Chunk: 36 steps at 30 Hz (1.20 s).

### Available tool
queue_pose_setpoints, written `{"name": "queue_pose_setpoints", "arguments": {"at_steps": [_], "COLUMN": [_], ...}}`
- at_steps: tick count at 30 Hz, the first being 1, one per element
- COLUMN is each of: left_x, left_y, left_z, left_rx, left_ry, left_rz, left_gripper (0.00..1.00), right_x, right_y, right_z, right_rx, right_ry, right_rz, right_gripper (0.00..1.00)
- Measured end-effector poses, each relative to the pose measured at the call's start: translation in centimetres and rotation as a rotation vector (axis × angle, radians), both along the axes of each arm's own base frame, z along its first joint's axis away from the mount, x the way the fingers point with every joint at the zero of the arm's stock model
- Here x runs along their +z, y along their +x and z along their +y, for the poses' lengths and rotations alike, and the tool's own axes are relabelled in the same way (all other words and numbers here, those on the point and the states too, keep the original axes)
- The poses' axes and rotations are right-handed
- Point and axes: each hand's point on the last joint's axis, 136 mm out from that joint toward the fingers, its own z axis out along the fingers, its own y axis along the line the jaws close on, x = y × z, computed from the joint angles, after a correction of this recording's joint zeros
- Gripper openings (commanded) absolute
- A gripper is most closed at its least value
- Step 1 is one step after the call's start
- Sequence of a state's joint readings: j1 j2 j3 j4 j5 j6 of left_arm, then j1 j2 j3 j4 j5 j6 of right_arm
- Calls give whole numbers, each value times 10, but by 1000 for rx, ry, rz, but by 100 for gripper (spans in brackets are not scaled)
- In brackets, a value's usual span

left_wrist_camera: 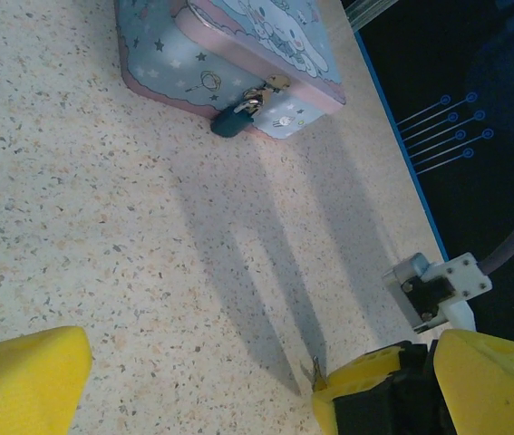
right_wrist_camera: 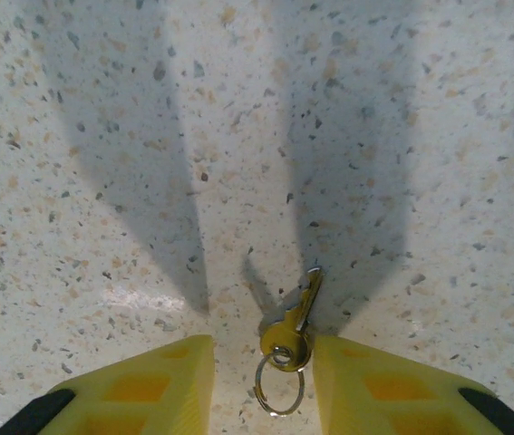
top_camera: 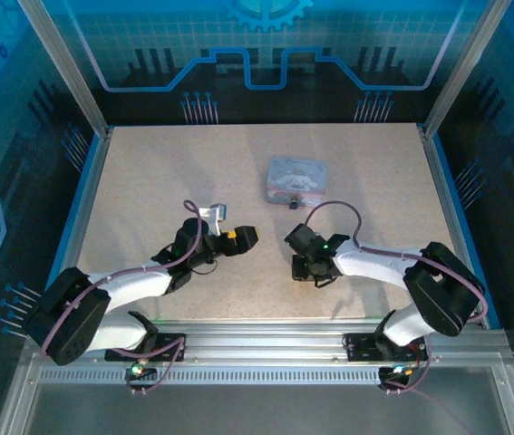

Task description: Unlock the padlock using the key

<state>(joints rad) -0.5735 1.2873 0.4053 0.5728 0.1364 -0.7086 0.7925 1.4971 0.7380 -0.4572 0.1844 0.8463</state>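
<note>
Slippage looms: open jaws of the right gripper [right_wrist_camera: 264, 349] straddle the key [right_wrist_camera: 295, 322] lying flat between them, so closing may squirt it forward.

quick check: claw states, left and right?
Left claw: open, holding nothing.
Right claw: open around the key, not gripping it.

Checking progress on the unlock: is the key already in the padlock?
No: in the right wrist view the key sits between the right gripper's fingers against bare tabletop, apart from the padlock.
</note>
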Motion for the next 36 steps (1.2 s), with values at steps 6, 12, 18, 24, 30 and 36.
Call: {"name": "queue_pose_setpoints", "arguments": {"at_steps": [6, 12, 18, 24, 30, 36], "left_x": [5, 8, 8, 7, 9, 15], "left_y": [0, -1, -2, -3, -3, -3], "left_z": [0, 1, 1, 2, 4, 5], "left_rx": [0, -1, 0, 0, 7, 10], "left_ry": [-6, -8, -6, -3, 0, -8], "left_rz": [-11, -18, -15, -10, -13, -27], "left_gripper": [99, 99, 99, 99, 99, 99], "right_x": [-1, -2, -3, -2, -1, 0], "right_y": [0, -1, 0, 1, 7, 10], "right_z": [-2, -4, -7, -10, -12, -21], "right_rx": [2, 0, -8, -16, -21, -24], "right_ry": [-22, -34, -31, 4, 50, 89], "right_rz": [2, 0, -2, -9, -31, -75], "right_gripper": [29, 24, 19, 13, 6, 0]}}
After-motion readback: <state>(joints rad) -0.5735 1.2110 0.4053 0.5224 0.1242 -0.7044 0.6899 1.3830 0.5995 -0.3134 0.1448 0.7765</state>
